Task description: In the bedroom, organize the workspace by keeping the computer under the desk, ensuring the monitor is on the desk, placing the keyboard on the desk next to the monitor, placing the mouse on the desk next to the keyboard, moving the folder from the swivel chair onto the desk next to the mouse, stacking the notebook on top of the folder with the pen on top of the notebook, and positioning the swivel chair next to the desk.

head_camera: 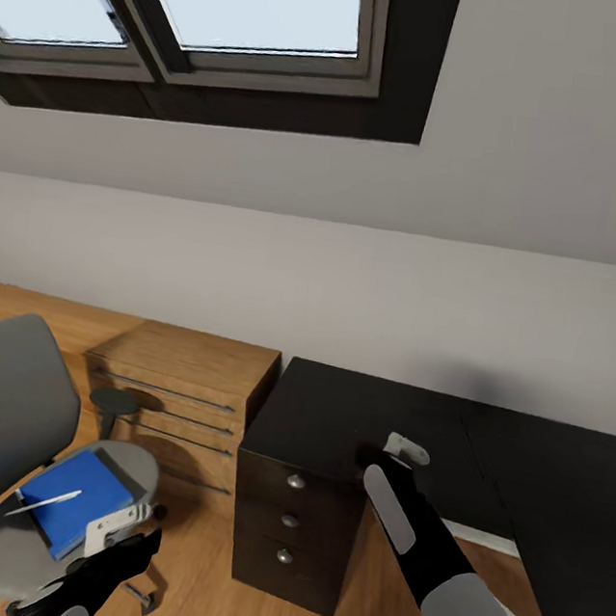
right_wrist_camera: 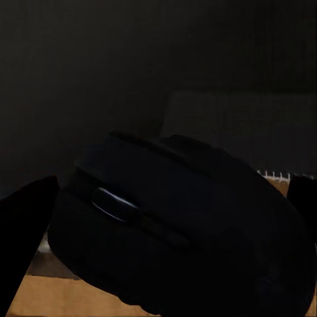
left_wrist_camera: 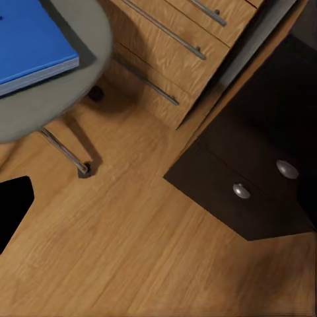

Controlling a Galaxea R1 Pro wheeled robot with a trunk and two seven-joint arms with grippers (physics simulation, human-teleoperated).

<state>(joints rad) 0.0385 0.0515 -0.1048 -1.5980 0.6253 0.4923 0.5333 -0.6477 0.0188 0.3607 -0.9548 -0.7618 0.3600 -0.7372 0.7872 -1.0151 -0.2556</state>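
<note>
The grey swivel chair [head_camera: 4,404] stands at the left with the blue folder [head_camera: 78,501] flat on its seat. A thin pale sliver [head_camera: 44,504] lies across the folder; I cannot tell if it is the pen or the notebook. My left gripper [head_camera: 119,528] hovers open by the seat's front edge, over the floor. The folder [left_wrist_camera: 26,46] also appears in the left wrist view. My right gripper [head_camera: 395,456] is over the black desk [head_camera: 354,402], above the drawer end, shut on the black mouse [right_wrist_camera: 178,224]. The computer, monitor and keyboard are out of view.
A light wooden low cabinet [head_camera: 182,379] stands between chair and desk, against the wall. The desk's drawer stack [head_camera: 290,520] has silver knobs. Wooden floor [left_wrist_camera: 132,251] lies open in front of the drawers. A chrome chair leg [left_wrist_camera: 66,152] reaches toward the drawers.
</note>
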